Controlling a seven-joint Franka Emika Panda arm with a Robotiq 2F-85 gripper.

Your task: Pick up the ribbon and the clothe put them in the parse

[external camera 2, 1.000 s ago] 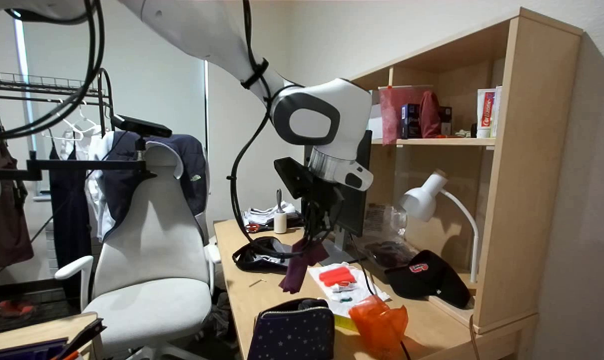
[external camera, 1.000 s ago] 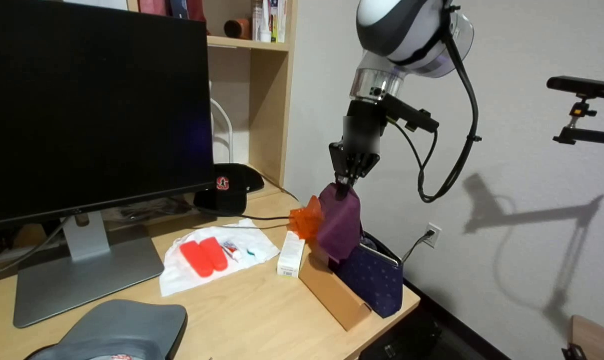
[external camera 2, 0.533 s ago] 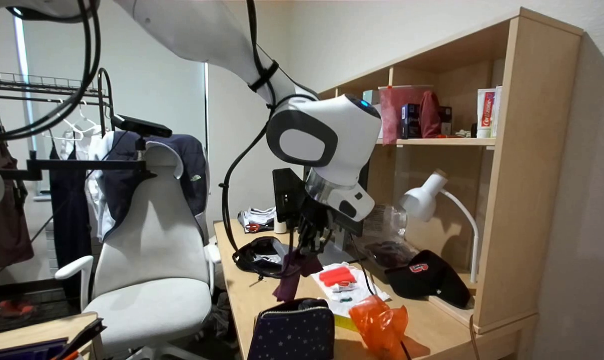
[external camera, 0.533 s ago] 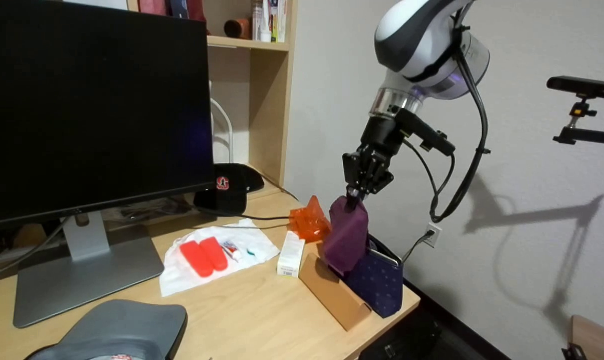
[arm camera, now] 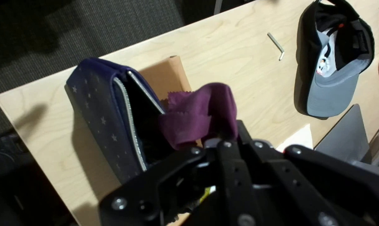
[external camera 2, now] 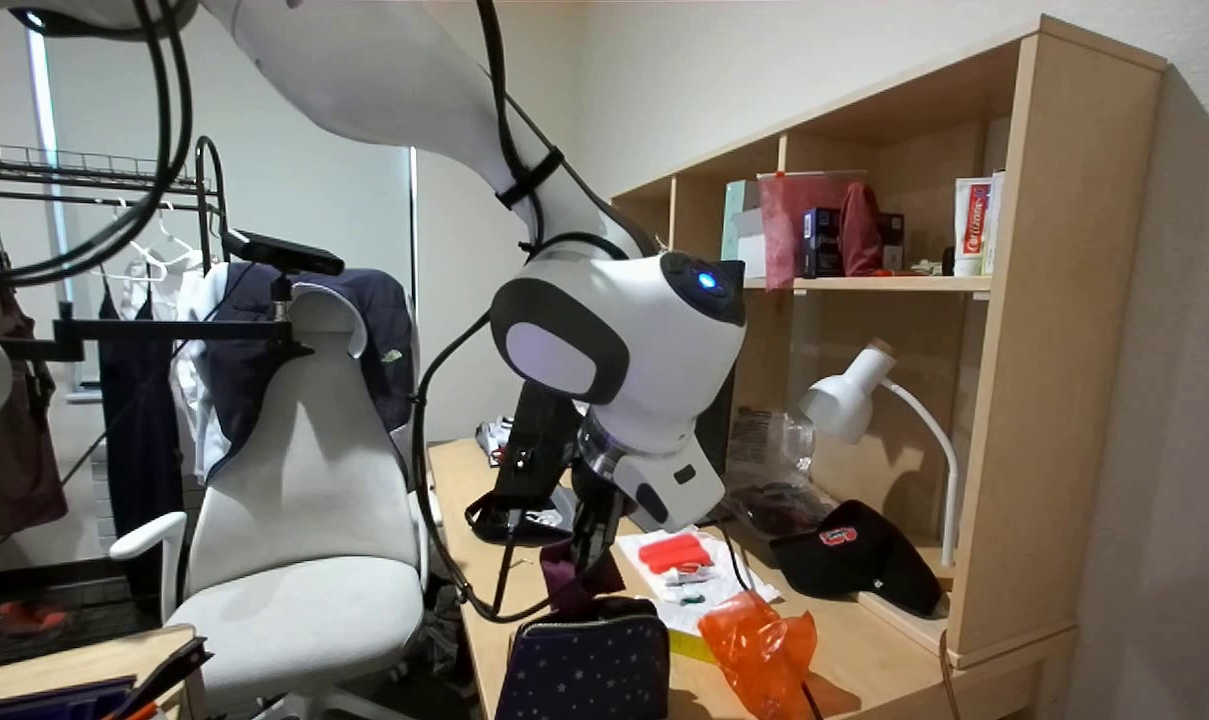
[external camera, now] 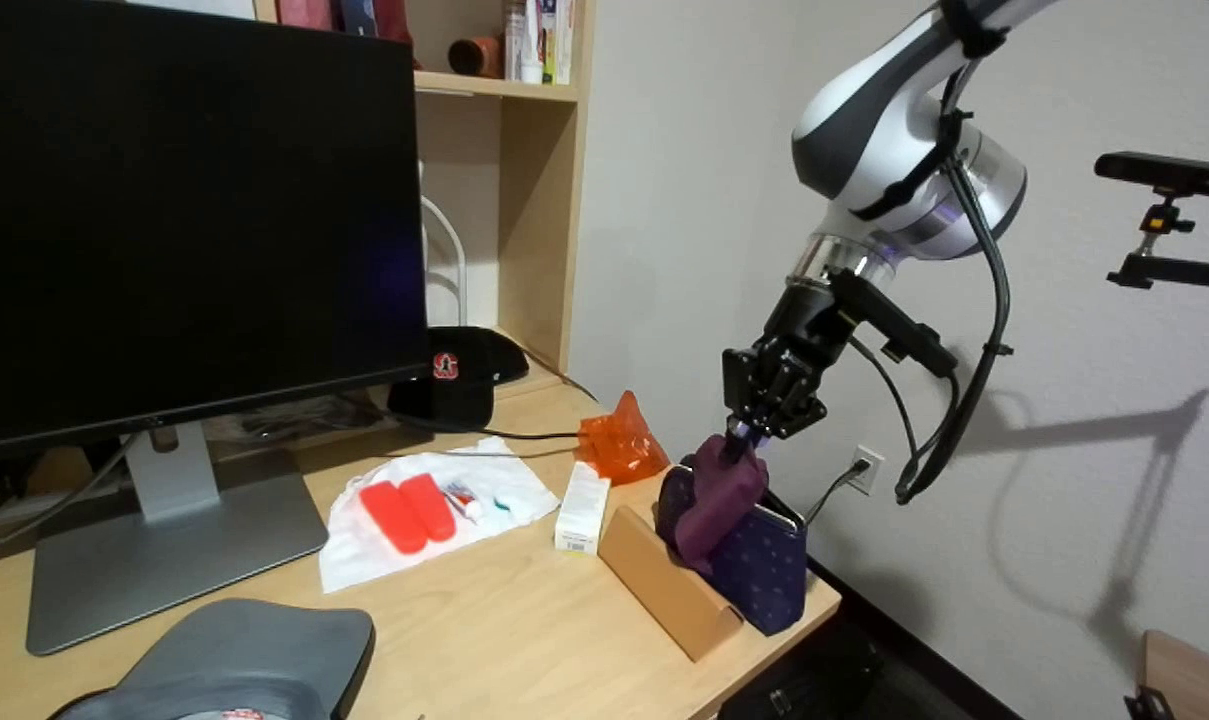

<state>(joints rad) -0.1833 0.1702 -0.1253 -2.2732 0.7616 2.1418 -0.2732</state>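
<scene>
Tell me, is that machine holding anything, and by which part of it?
Yes: the gripper holds the purple cloth by its bunched upper part.

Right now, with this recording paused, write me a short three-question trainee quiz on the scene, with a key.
1. True or false: in the wrist view, the purse has its zip open.
2. Which thing does the gripper hold? A) orange bag B) purple cloth C) black cap
3. Fill in: the two red pieces lie on a ___ sheet.
Key: 1 true; 2 B; 3 white.
</scene>
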